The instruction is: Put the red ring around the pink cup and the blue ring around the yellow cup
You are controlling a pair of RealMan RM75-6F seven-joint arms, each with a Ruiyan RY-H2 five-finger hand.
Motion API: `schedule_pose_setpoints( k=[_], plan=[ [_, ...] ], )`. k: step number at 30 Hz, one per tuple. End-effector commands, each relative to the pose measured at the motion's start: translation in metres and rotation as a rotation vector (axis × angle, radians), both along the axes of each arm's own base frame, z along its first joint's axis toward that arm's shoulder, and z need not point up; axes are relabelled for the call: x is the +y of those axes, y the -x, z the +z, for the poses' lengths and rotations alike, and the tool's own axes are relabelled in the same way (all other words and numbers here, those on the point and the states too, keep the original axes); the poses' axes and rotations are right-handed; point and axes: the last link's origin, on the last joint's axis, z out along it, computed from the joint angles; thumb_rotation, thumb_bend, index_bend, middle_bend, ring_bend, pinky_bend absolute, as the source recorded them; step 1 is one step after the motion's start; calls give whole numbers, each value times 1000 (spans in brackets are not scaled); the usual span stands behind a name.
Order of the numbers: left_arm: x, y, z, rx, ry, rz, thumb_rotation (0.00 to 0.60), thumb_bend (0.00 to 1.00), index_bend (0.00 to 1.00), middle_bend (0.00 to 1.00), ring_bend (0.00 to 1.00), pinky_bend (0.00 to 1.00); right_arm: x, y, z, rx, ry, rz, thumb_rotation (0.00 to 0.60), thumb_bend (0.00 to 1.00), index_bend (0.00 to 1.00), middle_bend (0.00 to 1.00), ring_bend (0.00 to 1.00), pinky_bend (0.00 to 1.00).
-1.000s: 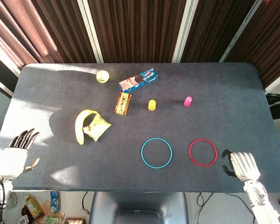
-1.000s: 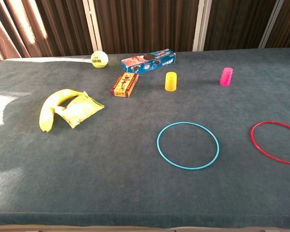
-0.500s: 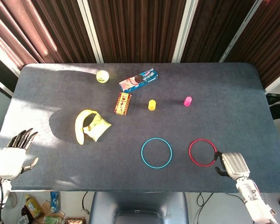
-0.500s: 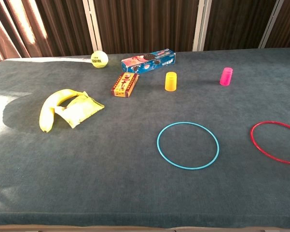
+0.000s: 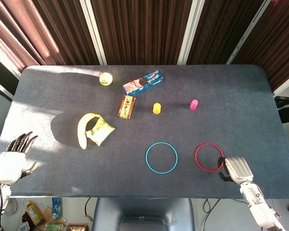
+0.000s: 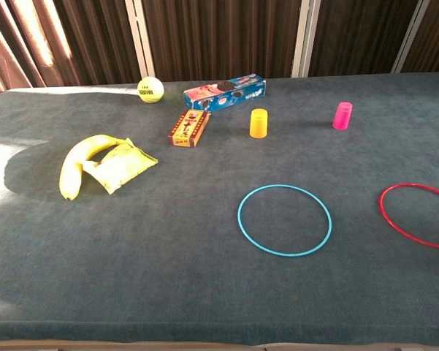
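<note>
Bare table point(image 5: 240, 120) lies between red ring point(image 5: 209, 157) and pink cup point(image 5: 194, 104).

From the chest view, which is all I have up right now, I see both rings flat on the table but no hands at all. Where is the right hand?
Observer: In the head view the right hand is at the near edge of the table, right beside the red ring.
Operator: Is it holding the ring?
Observer: I can't tell. Its fingertips are at the ring's rim, but contact is unclear.
Operator: And the left hand?
Observer: The left hand is at the table's near-left corner, fingers apart, holding nothing, far from the blue ring.
</note>
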Motion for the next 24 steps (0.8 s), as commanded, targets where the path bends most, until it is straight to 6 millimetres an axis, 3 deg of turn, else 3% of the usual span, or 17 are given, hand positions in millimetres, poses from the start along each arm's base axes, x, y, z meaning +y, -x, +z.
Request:
schedule_pose_setpoints(
  k=[1, 24],
  plan=[
    [1, 0, 0, 0, 1, 3, 600, 292, 105, 0, 0, 168, -1, 0, -3, -5, -9, 3, 600, 407, 634, 862, 970, 924],
    [3, -1, 0, -7, -1, 9, 600, 291, 106, 0, 0, 169, -8, 5, -12, -10, -29, 3, 600, 411, 660, 869, 974, 927]
  ],
)
